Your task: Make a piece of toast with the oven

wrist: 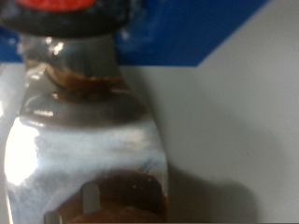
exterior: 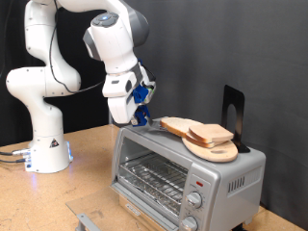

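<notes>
Standing on a wooden table [exterior: 91, 154], the oven [exterior: 188, 173] is silver-grey, with its glass door open and a wire rack [exterior: 154, 176] visible inside; two round knobs [exterior: 193, 201] sit at its right, with a red mark above them, no writing legible. Two overlapping slices of bread lie on a round wooden board [exterior: 214, 148] on the oven's top. The gripper [exterior: 138, 117] hovers at the oven's far left top corner; it seems clenched on something. The wrist view is blurred: grey metal, blue and red patches.
</notes>
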Robot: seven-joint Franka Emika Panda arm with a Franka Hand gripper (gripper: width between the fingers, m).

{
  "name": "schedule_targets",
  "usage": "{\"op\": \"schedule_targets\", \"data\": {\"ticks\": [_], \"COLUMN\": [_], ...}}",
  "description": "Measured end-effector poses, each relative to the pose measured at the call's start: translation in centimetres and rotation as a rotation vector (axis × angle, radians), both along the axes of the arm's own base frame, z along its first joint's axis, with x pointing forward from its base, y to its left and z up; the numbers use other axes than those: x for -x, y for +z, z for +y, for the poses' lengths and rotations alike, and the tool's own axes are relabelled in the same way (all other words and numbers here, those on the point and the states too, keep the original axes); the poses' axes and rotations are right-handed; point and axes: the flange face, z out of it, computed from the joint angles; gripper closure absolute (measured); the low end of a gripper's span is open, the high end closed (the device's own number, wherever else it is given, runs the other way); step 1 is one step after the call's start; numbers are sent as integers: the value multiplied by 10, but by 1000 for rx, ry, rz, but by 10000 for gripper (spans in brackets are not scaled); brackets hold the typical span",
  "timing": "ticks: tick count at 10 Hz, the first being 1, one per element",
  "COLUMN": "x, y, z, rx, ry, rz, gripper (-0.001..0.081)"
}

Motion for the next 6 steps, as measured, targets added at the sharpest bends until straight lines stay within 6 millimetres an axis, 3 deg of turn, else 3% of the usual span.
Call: {"op": "schedule_targets", "data": {"ticks": [6], "x": [6], "y": [12], "z": [9], "rx": [-31], "ry": [67], "rz": [-47], "gripper": [313]}}
